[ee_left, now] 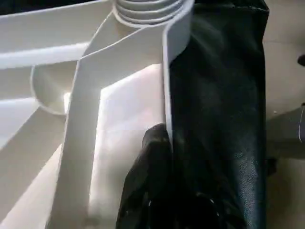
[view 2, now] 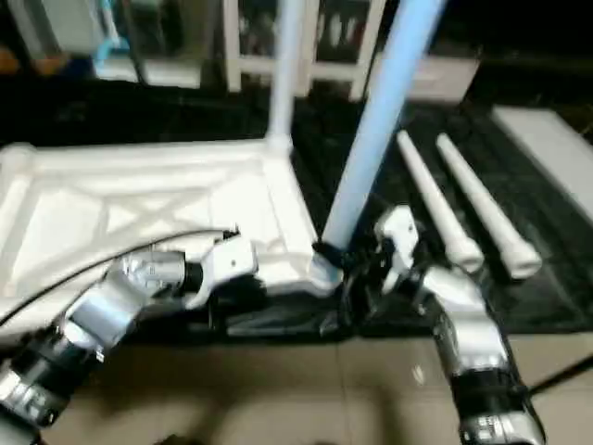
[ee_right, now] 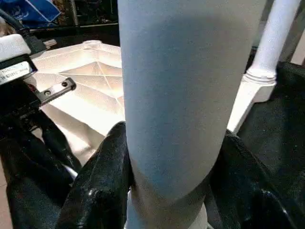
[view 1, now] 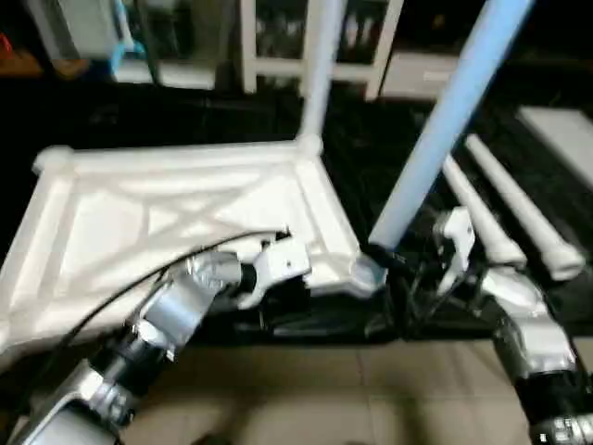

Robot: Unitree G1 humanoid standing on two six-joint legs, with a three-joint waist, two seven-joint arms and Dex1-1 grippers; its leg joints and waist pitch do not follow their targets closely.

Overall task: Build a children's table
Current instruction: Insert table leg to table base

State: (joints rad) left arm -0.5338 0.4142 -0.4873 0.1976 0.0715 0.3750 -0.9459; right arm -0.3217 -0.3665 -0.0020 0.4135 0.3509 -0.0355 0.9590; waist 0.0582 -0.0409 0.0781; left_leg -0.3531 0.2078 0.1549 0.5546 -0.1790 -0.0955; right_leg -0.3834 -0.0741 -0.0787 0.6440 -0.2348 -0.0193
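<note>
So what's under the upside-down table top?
A black mat shows beneath the table top along its near edge and spreads right, where two loose legs lie. Whatever lies under the top's middle is covered, so it cannot be seen.

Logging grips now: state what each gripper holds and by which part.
Right gripper clamps a leg near its lower end, at the corner socket. Left gripper pinches the tabletop rim.

A white glass-door cabinet [view 1: 315,46] stands behind a black mat [view 1: 185,116] on beige floor tiles [view 1: 306,389].
</note>
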